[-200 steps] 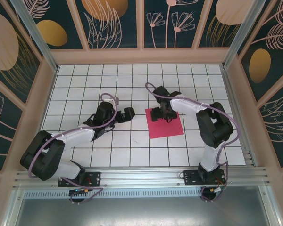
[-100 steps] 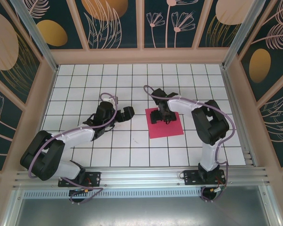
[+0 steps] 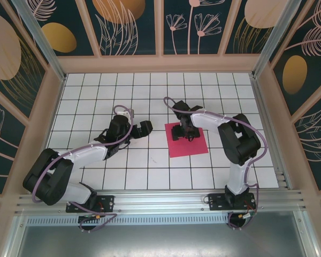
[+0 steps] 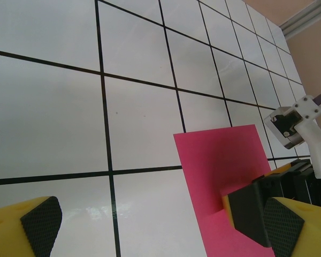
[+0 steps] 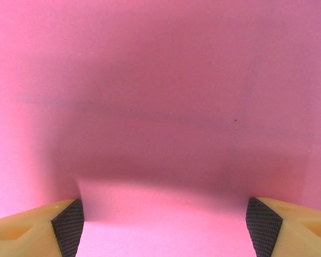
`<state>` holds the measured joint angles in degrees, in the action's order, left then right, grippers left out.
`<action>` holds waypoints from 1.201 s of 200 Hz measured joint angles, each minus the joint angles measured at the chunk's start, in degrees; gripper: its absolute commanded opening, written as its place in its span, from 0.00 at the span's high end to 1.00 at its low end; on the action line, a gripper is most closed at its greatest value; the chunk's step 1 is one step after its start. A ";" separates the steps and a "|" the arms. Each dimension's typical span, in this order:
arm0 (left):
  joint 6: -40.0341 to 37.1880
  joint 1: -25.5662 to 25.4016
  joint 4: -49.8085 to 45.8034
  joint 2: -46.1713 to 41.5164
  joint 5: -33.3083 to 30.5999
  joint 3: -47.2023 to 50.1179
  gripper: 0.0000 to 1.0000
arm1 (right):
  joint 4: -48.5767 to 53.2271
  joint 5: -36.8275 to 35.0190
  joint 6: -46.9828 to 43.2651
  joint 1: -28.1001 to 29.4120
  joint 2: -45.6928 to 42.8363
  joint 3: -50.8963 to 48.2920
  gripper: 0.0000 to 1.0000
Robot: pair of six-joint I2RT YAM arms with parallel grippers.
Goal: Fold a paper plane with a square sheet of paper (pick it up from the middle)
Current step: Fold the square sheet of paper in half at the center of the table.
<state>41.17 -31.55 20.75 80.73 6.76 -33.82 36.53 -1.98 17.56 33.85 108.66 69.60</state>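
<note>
The square sheet of paper point(image 3: 190, 143) is magenta-pink and lies flat on the white grid table. My right gripper point(image 3: 183, 130) points down onto the sheet's far left part. In the right wrist view its jaws stand wide, both pads point(image 5: 68, 225) touching the paper point(image 5: 160, 80), which lies flat between them at the right gripper point(image 5: 166, 222). My left gripper point(image 3: 144, 128) hovers open about one tile left of the sheet. In the left wrist view the left gripper point(image 4: 160, 225) has table between its fingers on the left and the paper point(image 4: 224, 160) on the right.
The white grid table point(image 3: 150, 101) is ringed by wooden walls point(image 3: 160, 64), with a metal rail point(image 3: 160, 201) along the near edge. In the left wrist view the right arm's white wrist part point(image 4: 297, 120) stands over the sheet.
My right gripper has moved slightly left and settled lower onto the sheet, and the paper still lies flat between its pads. The left arm has stayed still.
</note>
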 measured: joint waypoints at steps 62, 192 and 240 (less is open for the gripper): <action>0.00 0.00 -0.02 0.00 0.02 -0.48 0.02 | 0.07 -0.61 0.70 0.00 -0.11 0.07 0.32; 0.04 0.00 -0.02 0.00 -0.94 -0.55 0.01 | -1.33 5.77 2.32 0.00 -5.07 0.55 0.53; 0.09 0.00 -0.57 -0.98 -2.89 -0.55 0.01 | -6.60 15.82 4.13 0.00 -7.37 0.52 0.53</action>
<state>41.25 -31.55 20.18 79.75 3.88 -34.37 29.93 13.85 21.69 33.85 101.30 70.13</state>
